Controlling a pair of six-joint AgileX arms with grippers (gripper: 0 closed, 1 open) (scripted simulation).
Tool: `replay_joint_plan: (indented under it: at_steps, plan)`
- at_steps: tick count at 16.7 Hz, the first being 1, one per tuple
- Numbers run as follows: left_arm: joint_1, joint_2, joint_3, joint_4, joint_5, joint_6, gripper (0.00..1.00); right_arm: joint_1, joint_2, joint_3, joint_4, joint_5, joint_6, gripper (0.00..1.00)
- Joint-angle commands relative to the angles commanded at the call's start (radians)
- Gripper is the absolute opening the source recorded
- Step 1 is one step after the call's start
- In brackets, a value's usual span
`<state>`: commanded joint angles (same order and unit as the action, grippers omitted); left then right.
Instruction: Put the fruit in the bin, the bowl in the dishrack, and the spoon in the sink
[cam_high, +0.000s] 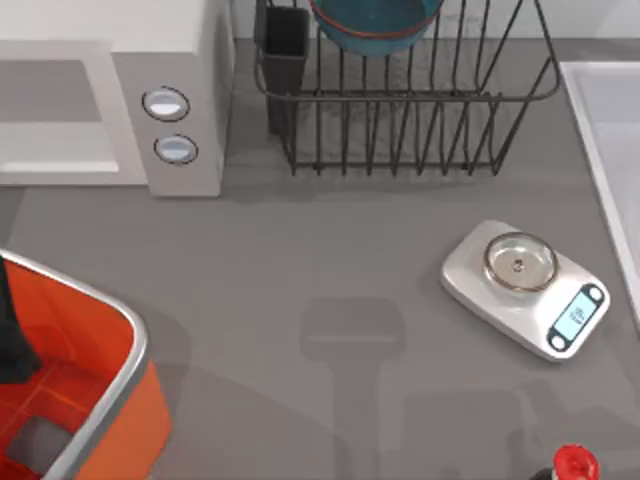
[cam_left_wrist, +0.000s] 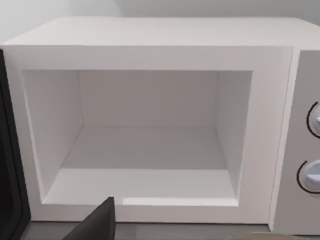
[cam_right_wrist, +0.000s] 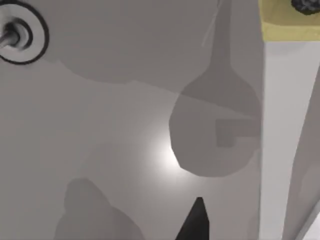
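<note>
Orange bin (cam_high: 120, 400) left of the rack (cam_high: 420, 130) shows no fruit; bowl (cam_high: 375, 25) already racked; spoon unseen. Tool states: cannot tell.

Grey tabletop (cam_high: 300, 260), white microwave (cam_high: 170, 120) at back left, soft shadows across surface

one bowl (cam_high: 375, 25), one dishrack (cam_high: 420, 110), one bin (cam_high: 80, 390), one microwave (cam_high: 110, 110), one scale (cam_high: 525, 288), one sink (cam_high: 610, 150)

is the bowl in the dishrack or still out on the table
In. The top view shows the bowl sitting inside the dishrack, held among its upright wire bars next to the cutlery cup, off the table.
</note>
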<state>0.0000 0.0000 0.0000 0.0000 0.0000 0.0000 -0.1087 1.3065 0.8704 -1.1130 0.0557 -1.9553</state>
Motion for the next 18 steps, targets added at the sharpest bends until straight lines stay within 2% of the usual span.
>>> replay_joint_plan:
  at_steps: [10,14,18]
  plan:
    - [0.0,0.0,0.0,0.0,0.0,0.0,1.0,-0.008,0.055,0.084,-0.066,0.007,-0.004,0.0]
    - [0.0,0.0,0.0,0.0,0.0,0.0,1.0,-0.023,0.271,0.312,-0.161,0.034,-0.025,0.0]
    - [0.0,0.0,0.0,0.0,0.0,0.0,1.0,-0.034,0.574,0.703,-0.277,0.057,-0.044,0.0]
